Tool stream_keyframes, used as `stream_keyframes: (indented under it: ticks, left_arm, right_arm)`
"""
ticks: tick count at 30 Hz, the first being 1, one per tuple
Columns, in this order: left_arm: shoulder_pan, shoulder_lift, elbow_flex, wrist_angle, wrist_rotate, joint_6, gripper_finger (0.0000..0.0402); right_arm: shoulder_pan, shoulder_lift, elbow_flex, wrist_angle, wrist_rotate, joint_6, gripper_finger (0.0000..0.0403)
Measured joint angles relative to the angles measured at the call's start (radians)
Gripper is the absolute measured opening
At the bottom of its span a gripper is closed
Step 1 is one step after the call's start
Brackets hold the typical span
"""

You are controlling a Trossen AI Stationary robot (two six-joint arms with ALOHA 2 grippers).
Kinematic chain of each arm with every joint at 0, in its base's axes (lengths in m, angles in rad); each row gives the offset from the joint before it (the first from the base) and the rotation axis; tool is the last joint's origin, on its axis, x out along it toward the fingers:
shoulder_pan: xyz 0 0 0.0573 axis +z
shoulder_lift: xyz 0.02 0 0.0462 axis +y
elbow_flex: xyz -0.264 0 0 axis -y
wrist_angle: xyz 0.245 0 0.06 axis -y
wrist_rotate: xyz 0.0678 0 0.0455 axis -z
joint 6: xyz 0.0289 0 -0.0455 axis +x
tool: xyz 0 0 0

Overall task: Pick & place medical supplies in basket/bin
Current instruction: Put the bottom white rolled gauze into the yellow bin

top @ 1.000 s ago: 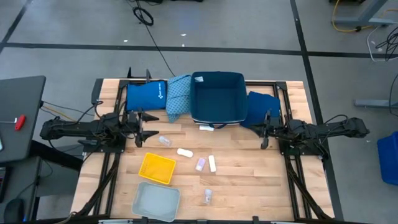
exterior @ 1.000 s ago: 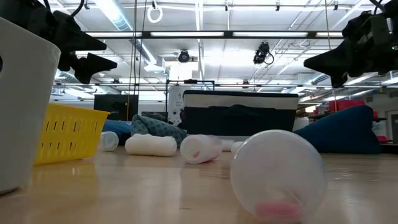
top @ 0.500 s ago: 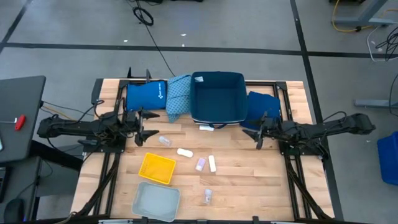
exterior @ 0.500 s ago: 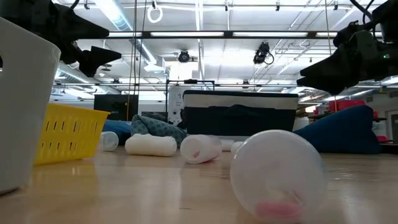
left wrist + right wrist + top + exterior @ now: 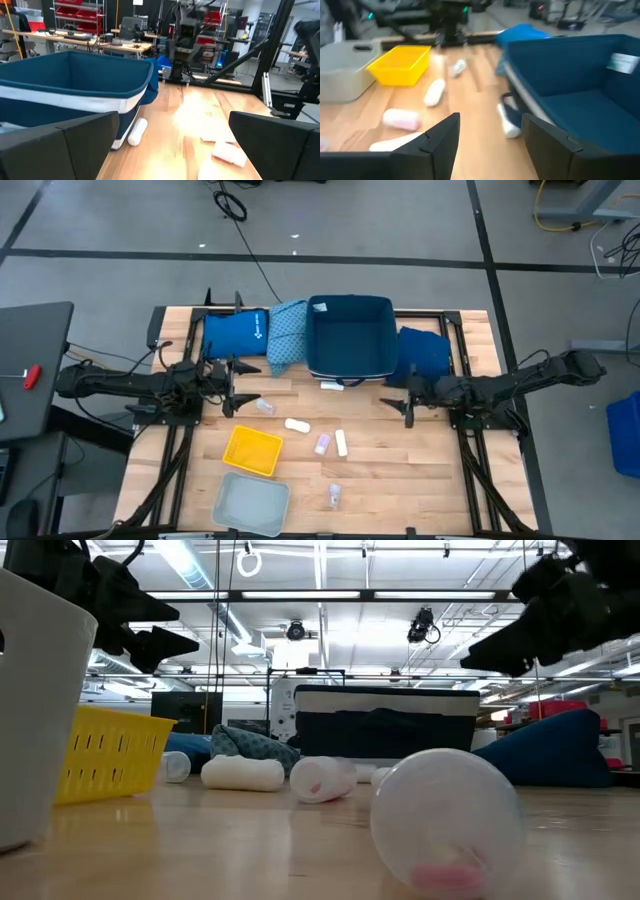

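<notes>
Several white tubes (image 5: 296, 424) (image 5: 341, 442) (image 5: 335, 385) and small clear vials (image 5: 265, 406) (image 5: 322, 443) (image 5: 334, 497) lie on the wooden table. A teal patterned cloth (image 5: 287, 332) leans against the left wall of the blue bin (image 5: 350, 338). A dark blue cloth (image 5: 425, 355) lies at the bin's right. My left gripper (image 5: 235, 390) is open and empty, above the table left of the vials; the left wrist view (image 5: 170, 150) shows its gap. My right gripper (image 5: 408, 405) is open and empty, near the bin's right front corner; the right wrist view (image 5: 492, 145) shows its gap.
A yellow basket (image 5: 252, 450) and a grey bin (image 5: 252, 504) stand near the table's front left. A blue pouch (image 5: 233, 335) lies at the far left. In the low view a vial (image 5: 447, 820) lies close to the camera.
My right gripper has moved toward the table's left and a little toward its near edge, away from the dark blue cloth and toward the tubes, opening. Nothing on the table has moved.
</notes>
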State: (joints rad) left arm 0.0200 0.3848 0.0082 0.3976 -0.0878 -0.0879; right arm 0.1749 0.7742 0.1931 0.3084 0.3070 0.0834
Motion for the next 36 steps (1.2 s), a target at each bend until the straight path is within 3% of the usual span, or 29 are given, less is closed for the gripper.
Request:
stream_keyframes:
  ticks: [10, 18, 36]
  left_arm:
    - [0.000, 0.025, 0.000, 0.000, -0.001, 0.003, 0.0384]
    - [0.000, 0.028, 0.000, 0.000, 0.002, 0.023, 0.0384]
    - [0.000, 0.028, 0.000, -0.004, 0.003, 0.035, 0.0384]
  right_arm:
    - [0.082, 0.427, 0.300, -0.206, -0.015, -0.048, 0.0219]
    - [0.141, 0.709, 0.495, -0.304, -0.020, -0.279, 0.0235]
    - [0.194, 0.920, 0.654, -0.416, -0.020, -0.786, 0.0236]
